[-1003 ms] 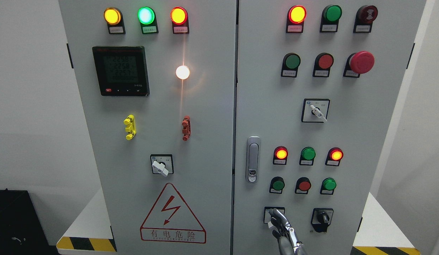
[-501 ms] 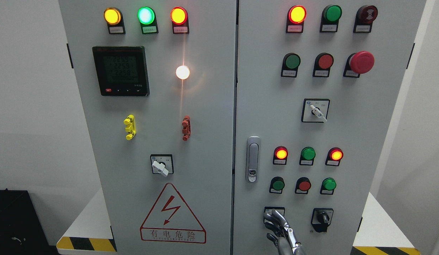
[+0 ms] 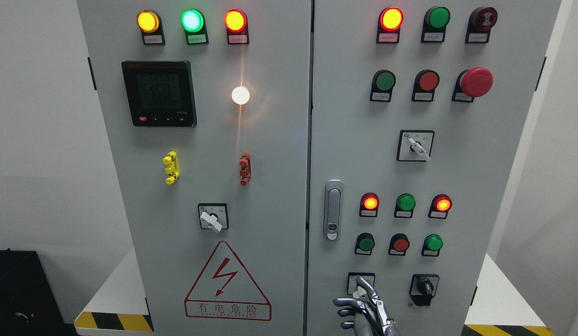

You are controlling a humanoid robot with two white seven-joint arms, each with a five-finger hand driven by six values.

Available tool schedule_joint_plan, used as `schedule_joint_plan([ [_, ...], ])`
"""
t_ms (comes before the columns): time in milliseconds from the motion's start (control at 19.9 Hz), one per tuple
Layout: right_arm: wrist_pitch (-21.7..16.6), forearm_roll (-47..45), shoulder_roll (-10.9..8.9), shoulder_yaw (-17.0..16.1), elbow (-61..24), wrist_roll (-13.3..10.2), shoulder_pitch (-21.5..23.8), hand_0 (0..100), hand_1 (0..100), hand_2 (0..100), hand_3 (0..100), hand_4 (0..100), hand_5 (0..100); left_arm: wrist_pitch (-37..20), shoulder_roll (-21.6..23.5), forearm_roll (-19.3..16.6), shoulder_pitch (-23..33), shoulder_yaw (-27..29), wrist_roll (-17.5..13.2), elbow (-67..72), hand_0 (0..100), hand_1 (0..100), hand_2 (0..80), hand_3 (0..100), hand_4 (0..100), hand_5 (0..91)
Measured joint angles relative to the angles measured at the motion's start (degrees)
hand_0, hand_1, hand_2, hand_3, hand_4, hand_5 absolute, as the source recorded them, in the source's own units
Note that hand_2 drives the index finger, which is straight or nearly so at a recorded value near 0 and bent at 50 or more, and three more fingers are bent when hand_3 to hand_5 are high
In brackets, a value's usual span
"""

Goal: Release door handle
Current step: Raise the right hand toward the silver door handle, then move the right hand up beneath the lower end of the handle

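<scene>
At bottom centre of the head view, one hand (image 3: 361, 308) sits low on the right cabinet door (image 3: 466, 158), over the small selector switch (image 3: 361, 282). The arm enters at the bottom edge right of the middle, so I'm calling it the right hand. Fingers (image 3: 345, 302) are spread, a few pointing left, one or two reaching up across the switch plate. You have nothing in the grip as far as I can see; whether a fingertip touches the switch plate, I cannot tell.

The door handle (image 3: 333, 210) is the silver vertical latch at the left edge of that door, just beside the seam between the doors. Long axis runs up-down, key barrel at its lower end. It lies above and slightly left of the hand, clearly apart, no contact.

My read: the release is already done, handle sits flush. You only need to pull the hand clear, down and back, watching the selector switch and the black knob (image 3: 424, 287) to its right. Left hand not in view.
</scene>
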Motion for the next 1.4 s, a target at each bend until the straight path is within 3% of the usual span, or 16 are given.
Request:
schedule_joint_plan([
  [301, 0.67, 8.87, -0.01, 0.21, 0.54, 0.19, -2.29, 47, 36, 12, 100, 100, 100, 0.00, 0.00, -0.01, 0.00, 0.00, 0.00, 0.00, 12, 56, 0.0, 0, 0, 0.0],
  [852, -0.21, 31.27, -0.09, -0.09, 3.54, -0.44, -6.33, 47, 30, 13, 100, 100, 100, 0.00, 0.00, 0.00, 0.00, 0.00, 0.00, 0.00, 12, 56, 0.0, 0, 0, 0.0],
  [1404, -1.86, 51.50, -0.30, -0.33, 8.66, -5.51, -10.71, 44, 22, 11, 100, 100, 100, 0.00, 0.00, -0.01, 0.00, 0.00, 0.00, 0.01, 12, 56, 0.0, 0, 0, 0.0],
])
